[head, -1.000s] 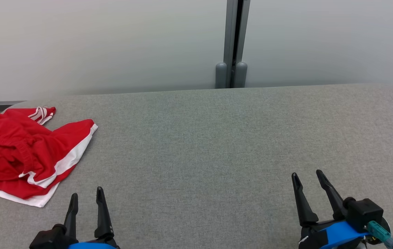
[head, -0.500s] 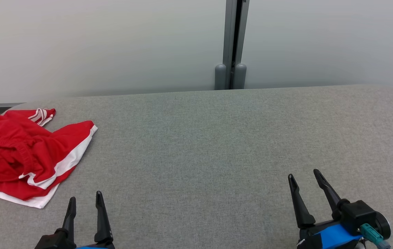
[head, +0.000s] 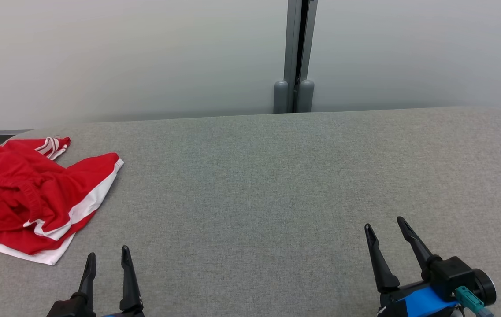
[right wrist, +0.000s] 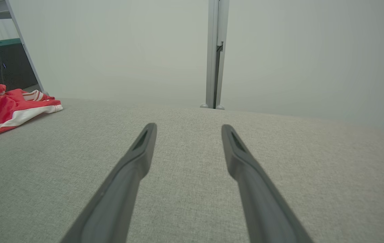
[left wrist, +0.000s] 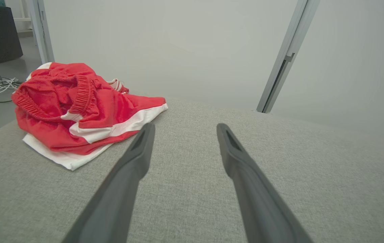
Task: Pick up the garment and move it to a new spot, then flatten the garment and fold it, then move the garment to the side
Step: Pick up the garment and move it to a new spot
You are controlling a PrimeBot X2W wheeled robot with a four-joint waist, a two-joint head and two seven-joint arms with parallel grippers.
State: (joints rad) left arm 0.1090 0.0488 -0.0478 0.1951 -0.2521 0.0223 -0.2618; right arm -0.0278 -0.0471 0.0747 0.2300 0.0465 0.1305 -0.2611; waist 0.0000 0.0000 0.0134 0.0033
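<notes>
Left gripper [head: 107,252] and right gripper [head: 384,222] hover, fingers apart and empty; pickup not yet begun (red shorts [head: 34,193] lie crumpled ahead-left of the left gripper), so reach there next.

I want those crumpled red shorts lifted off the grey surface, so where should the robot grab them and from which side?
Probably the gathered elastic waistband of the red shorts, taken from above by the open left gripper, the nearer one. That ridge stands up from the pile; the white hem lies flat on the grey surface, harder to pinch.
</notes>
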